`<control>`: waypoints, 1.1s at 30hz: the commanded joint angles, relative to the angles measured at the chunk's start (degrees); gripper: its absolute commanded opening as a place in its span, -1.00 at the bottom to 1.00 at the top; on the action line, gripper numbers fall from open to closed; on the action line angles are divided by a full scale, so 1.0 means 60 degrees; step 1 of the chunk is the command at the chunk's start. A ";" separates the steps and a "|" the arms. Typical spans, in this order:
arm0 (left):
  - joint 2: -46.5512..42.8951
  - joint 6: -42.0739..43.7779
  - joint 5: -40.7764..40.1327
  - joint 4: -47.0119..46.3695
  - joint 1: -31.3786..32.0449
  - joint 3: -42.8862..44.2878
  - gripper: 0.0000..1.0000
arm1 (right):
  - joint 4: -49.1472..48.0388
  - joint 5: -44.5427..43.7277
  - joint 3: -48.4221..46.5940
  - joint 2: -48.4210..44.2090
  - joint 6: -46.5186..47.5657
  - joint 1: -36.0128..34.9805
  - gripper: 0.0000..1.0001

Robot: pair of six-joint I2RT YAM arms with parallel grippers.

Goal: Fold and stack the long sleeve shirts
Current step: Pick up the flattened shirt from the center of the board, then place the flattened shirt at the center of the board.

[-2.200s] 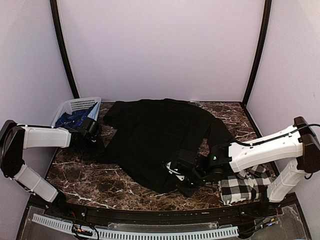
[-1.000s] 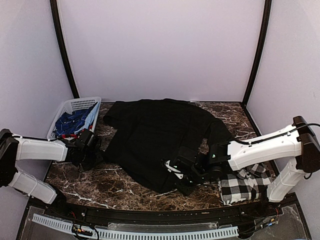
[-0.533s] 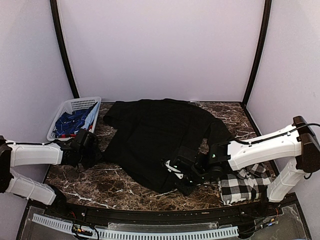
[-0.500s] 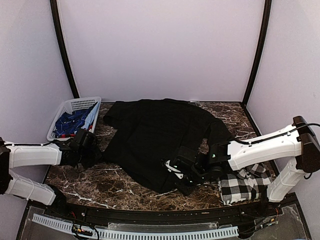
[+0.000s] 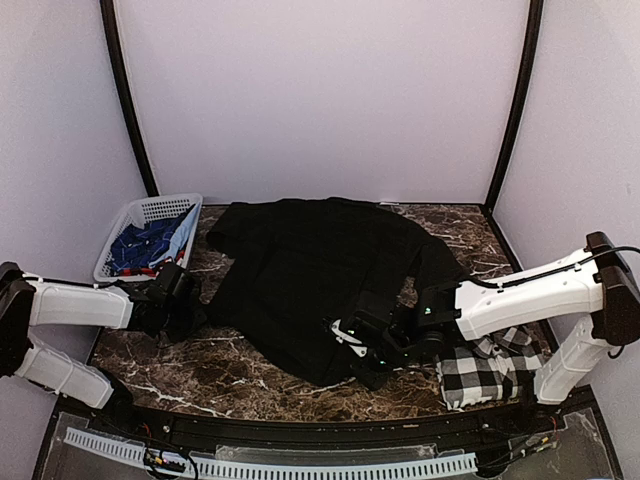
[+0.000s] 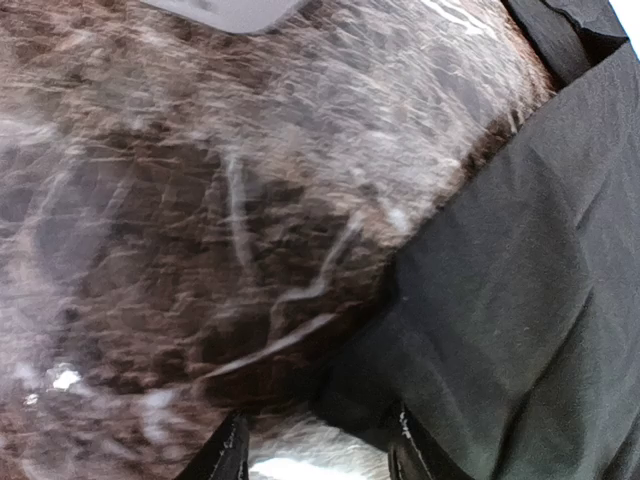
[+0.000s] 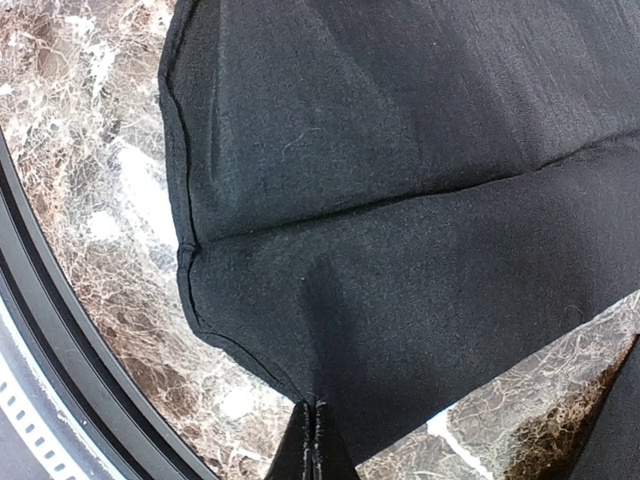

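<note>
Pinching near hem of black shirt (image 5: 310, 260), right gripper (image 7: 316, 440) clamped on cloth | checked shirt (image 5: 490, 375) folded near-right | left gripper (image 6: 318, 455) parted, empty, at probably a sleeve edge | black shirt spread centre-to-back, limp, light; I'd grip seams

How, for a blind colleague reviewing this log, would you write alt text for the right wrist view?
The right gripper, its fingers shut together, pinches the edge of a black shirt that lies spread over a dark marble table.
</note>
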State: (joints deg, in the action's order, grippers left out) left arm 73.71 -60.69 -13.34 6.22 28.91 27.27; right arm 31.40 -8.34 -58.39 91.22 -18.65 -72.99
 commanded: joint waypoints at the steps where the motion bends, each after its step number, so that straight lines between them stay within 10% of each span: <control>1: 0.0588 0.0259 -0.0244 -0.0393 0.0024 0.0437 -0.08 | 0.0033 0.0013 -0.0220 -0.0113 0.0077 0.0079 -1.00; 15: 0.0426 0.0553 -0.0257 -0.0428 0.0016 0.0642 -0.97 | 0.0163 0.0056 -0.0123 -0.0295 0.0084 0.0138 -1.00; 33: -0.1275 0.1206 -0.0510 0.4739 -0.0035 0.2702 -1.00 | 0.1586 0.0611 -0.0076 -0.1301 0.0409 0.0324 -1.00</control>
State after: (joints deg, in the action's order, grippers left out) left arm 68.36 -55.99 -14.85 22.79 29.10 40.60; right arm 37.85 -6.63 -58.39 86.08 -16.88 -71.57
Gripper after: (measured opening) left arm 0.007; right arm 0.003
